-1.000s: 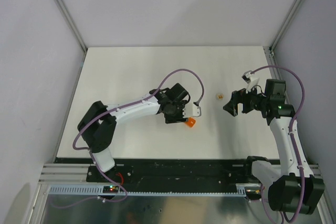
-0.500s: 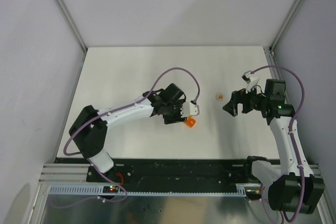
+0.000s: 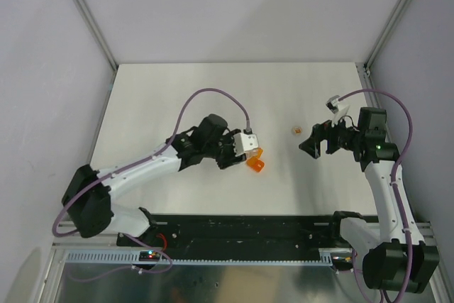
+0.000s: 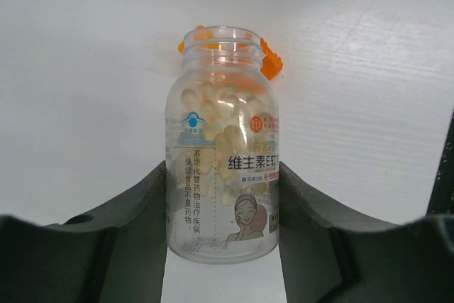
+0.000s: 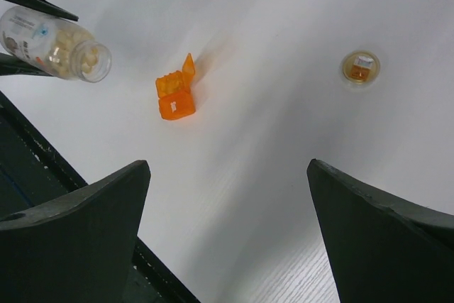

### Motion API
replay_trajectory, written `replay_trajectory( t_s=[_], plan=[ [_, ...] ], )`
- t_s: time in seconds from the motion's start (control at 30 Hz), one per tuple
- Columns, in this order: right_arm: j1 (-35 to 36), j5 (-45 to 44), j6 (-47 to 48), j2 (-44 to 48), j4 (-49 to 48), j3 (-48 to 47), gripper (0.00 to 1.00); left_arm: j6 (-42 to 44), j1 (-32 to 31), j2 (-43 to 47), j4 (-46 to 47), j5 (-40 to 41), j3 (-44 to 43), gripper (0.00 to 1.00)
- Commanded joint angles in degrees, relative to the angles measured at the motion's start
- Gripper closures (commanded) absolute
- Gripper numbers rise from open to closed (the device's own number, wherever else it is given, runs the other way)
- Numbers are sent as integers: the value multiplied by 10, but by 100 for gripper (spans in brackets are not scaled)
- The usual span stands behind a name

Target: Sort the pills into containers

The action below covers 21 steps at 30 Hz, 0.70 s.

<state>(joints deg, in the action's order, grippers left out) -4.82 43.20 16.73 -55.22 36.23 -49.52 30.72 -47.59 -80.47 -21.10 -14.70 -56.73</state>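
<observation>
My left gripper (image 4: 223, 226) is shut on a clear uncapped vial (image 4: 223, 161) full of pale tan pills (image 4: 213, 115). The vial lies tilted with its open mouth right over the orange two-cell box (image 4: 270, 67). In the right wrist view the vial (image 5: 60, 42) points at the box (image 5: 176, 97), whose lid stands open; no pills show on the table. In the top view the left gripper (image 3: 237, 154) is beside the box (image 3: 255, 164). My right gripper (image 3: 312, 145) is open and empty, hovering to the right of the box.
The vial's tan cap (image 5: 360, 67) lies upside down on the white table, seen in the top view (image 3: 297, 130) just left of the right gripper. The table's dark front edge (image 5: 42, 168) runs near the box.
The left arm's elbow has swung down and left and its wrist has turned, tipping the vial's mouth towards the box. The right arm has hardly moved.
</observation>
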Motion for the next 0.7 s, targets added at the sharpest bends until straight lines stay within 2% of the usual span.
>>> replay_trajectory(
  t_s=[0.0,0.13,0.23,0.47,0.67],
  plan=[
    [15,21,0,19,-32,2,0,-60,6,87,113,-48,26,100],
    [40,45,-6,18,-43,-23,1,-107,11,151,173,-58,49,100],
    [85,68,-2,-4,-32,-71,1,-136,16,178,190,-74,37,100],
    [197,18,-16,-60,-53,-163,1,-205,37,166,152,-133,-52,100],
    [222,9,-60,-116,-84,-226,1,-266,37,147,140,-177,-99,100]
  ],
)
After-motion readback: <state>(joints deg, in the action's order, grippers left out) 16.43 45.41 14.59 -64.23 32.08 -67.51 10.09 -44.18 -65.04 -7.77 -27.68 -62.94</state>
